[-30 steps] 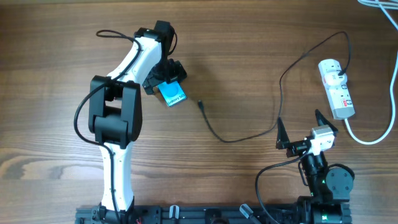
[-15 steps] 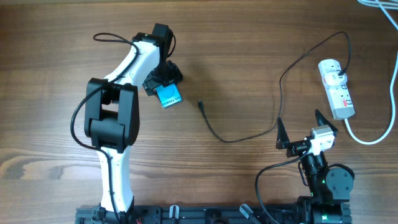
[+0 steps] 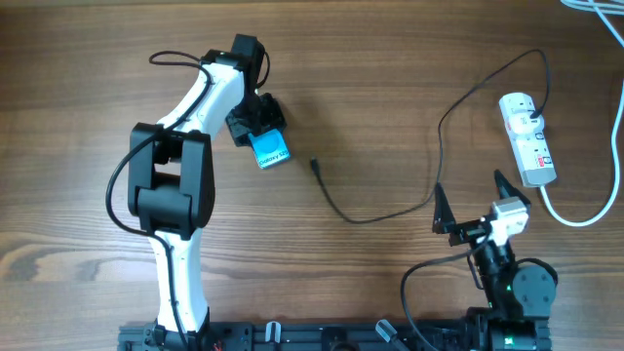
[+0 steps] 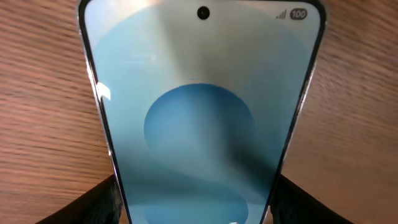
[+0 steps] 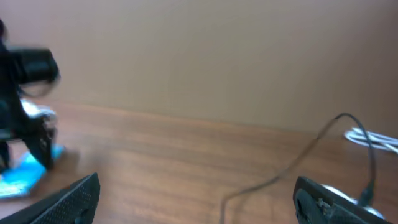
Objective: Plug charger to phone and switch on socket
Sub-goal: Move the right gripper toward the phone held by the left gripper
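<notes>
Upper left of centre, we see the left gripper [image 3: 260, 135] clamped on the phone [image 3: 271, 151]. At lower right, the right gripper [image 3: 469, 191] gapes above the wooden table [image 3: 370, 88].

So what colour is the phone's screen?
The phone is pale blue with a deeper blue circle, clearest in the left wrist view.

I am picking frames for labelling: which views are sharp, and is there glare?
Overhead: sharp, evenly lit. Left wrist: the phone fills the frame, a pale reflection band crossing its screen. Right wrist: blurred throughout; the charger cable shows only softly.
</notes>
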Robot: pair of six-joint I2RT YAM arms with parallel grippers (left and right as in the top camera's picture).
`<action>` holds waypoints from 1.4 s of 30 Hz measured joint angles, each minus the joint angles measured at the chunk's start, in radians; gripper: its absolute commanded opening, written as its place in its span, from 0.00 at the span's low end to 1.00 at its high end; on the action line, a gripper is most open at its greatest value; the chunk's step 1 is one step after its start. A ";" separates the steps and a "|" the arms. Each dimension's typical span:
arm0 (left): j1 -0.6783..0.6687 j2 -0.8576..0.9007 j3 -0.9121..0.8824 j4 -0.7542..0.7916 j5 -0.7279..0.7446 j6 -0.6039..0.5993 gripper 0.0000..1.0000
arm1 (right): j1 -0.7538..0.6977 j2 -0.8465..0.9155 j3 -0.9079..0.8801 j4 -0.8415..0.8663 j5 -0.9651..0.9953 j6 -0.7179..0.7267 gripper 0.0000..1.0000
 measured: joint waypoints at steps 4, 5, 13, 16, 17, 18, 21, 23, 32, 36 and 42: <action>0.002 -0.005 -0.003 -0.006 0.043 0.040 0.69 | 0.000 0.014 0.040 -0.006 -0.111 0.089 1.00; 0.001 -0.008 -0.008 -0.010 0.054 0.048 0.69 | 0.000 0.046 0.087 -0.040 -0.137 0.111 1.00; 0.000 -0.051 -0.037 -0.067 0.180 0.104 0.70 | 0.000 0.602 0.749 -0.556 -0.352 0.100 1.00; 0.000 -0.077 -0.037 -0.090 0.225 0.108 0.70 | 0.000 0.860 0.969 -0.656 -0.463 0.100 1.00; 0.000 -0.079 -0.037 -0.095 0.235 0.109 0.71 | 0.000 0.917 0.998 -0.665 -0.494 0.114 0.98; 0.000 -0.079 -0.037 -0.098 0.248 0.110 0.71 | 0.000 0.954 1.005 -0.666 -0.518 0.126 0.92; -0.001 -0.079 -0.037 -0.101 0.275 0.110 0.71 | 0.002 1.104 1.008 -0.712 -0.636 0.156 0.82; -0.003 -0.079 -0.037 -0.101 0.283 0.110 0.71 | 0.022 1.209 1.008 -0.743 -0.671 0.158 0.82; -0.095 -0.080 -0.037 -0.109 0.291 0.110 0.74 | 0.245 1.627 1.008 -0.596 -0.682 0.187 0.83; -0.145 -0.080 -0.037 -0.122 0.302 0.109 0.75 | 0.312 1.794 1.008 -0.445 -0.681 0.284 0.83; -0.163 -0.081 -0.037 -0.122 0.308 0.106 0.79 | 0.398 1.894 1.008 -0.303 -0.667 0.402 0.83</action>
